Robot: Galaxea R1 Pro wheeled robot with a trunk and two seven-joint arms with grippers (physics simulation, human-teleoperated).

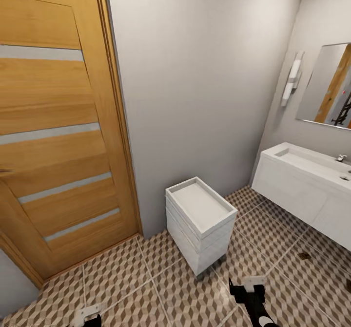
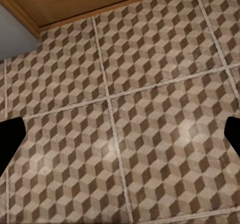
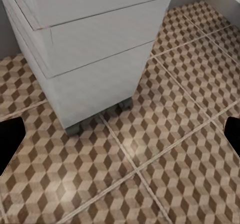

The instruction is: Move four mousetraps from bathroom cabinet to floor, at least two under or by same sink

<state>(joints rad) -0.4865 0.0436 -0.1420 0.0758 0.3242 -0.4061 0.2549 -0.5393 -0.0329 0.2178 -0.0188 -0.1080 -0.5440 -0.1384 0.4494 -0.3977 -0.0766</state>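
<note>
The bathroom floor is laid in large square tiles printed with brown, beige and white cubes, split by pale grout lines. At the far right, the long white sink with its chrome tap sits on a wall-hung vanity above the tiles.

A white stacked unit stands on the cube-patterned bathroom floor.

A wooden door, grey wall, mirror and white tray-topped unit.
</note>
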